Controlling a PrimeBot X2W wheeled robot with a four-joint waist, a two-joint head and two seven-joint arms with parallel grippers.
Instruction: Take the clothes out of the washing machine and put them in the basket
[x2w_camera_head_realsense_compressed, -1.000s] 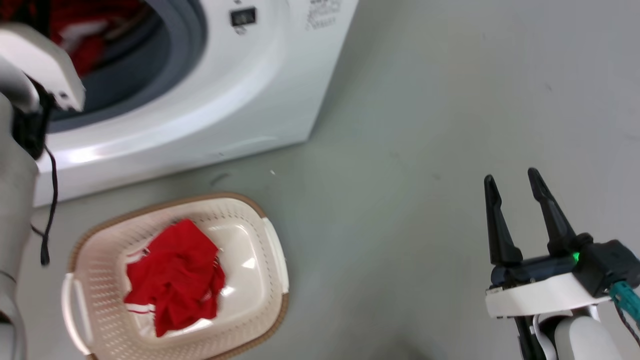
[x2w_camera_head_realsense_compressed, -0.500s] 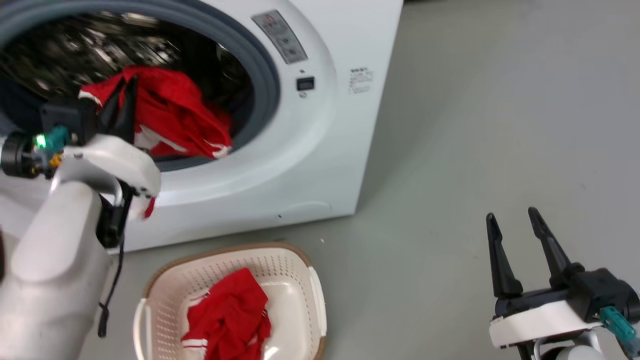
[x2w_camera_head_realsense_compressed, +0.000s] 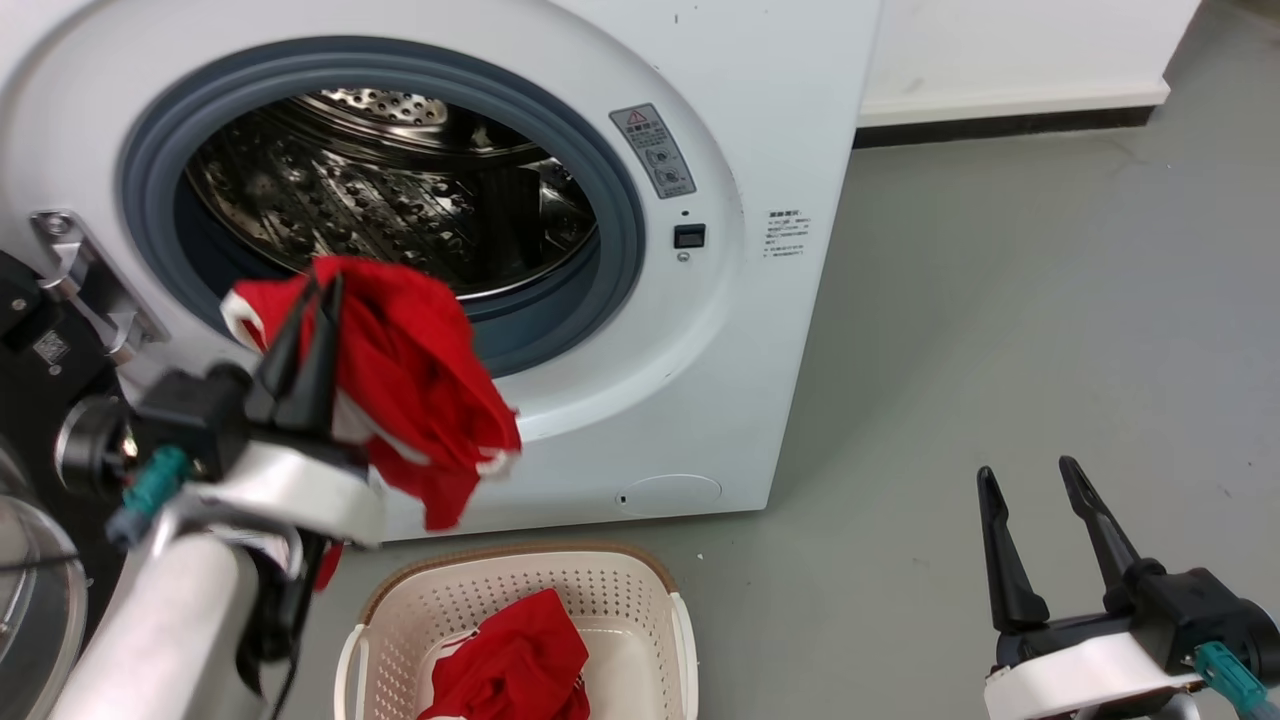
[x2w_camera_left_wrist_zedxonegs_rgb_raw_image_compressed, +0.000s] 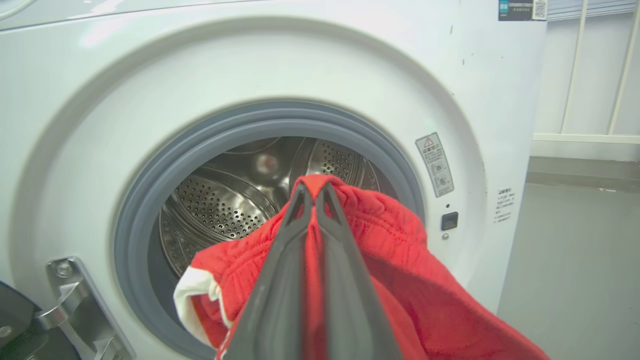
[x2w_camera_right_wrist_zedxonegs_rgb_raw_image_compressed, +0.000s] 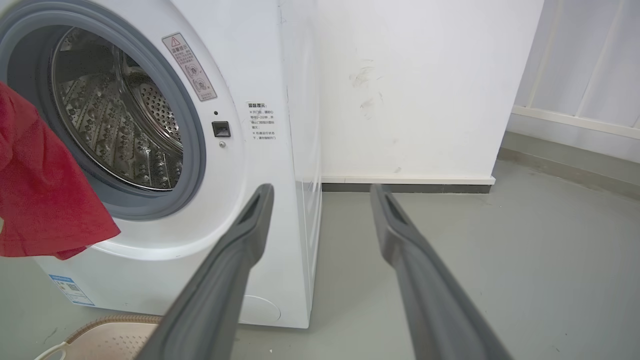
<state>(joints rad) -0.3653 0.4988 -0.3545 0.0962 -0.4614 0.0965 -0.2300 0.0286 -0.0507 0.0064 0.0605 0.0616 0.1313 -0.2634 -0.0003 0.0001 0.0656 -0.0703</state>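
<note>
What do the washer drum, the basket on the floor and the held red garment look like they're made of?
Perforated silver drum: looks like polished steel, mirror glints, punched holes.
Cream oval basket with brown rim: probably moulded plastic, smooth gloss, regular holes.
Bright red garment with white trim: soft knit fabric, textured, drapes in folds.

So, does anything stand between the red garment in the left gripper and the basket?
Nothing visible does. The garment hangs from the left gripper outside the washing machine, and the basket lower down is open-topped.
</note>
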